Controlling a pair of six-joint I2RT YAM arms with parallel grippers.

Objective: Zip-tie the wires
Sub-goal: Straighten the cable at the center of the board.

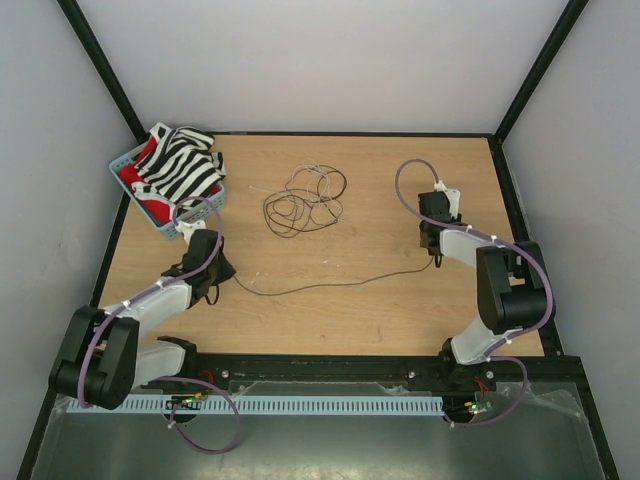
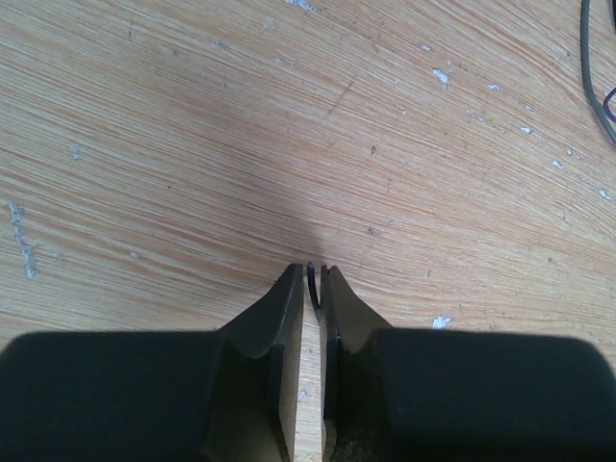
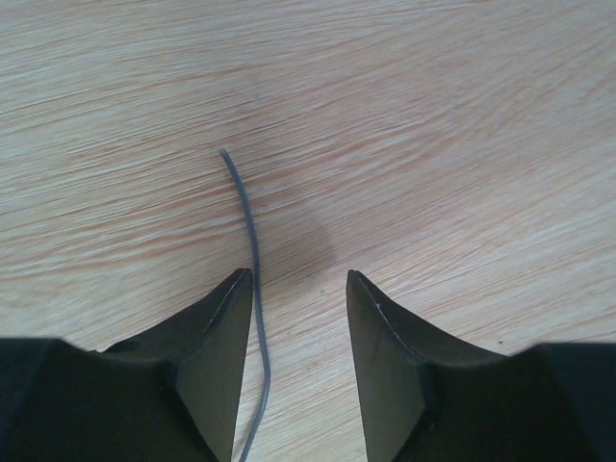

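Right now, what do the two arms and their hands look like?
The left arm and right arm have black joints and white shells, with a purple cable looped along each. The left hand and right hand each end in two black wedge-shaped fingers.

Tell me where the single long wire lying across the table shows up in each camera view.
Top external: the single long wire runs across the near middle, from the left gripper to the right gripper.
Left wrist: only its dark tip shows, bottom centre, inside the left gripper.
Right wrist: it curves up from the bottom edge, inside the right gripper, left of centre.
Shared landmark: the wood-grain tabletop.
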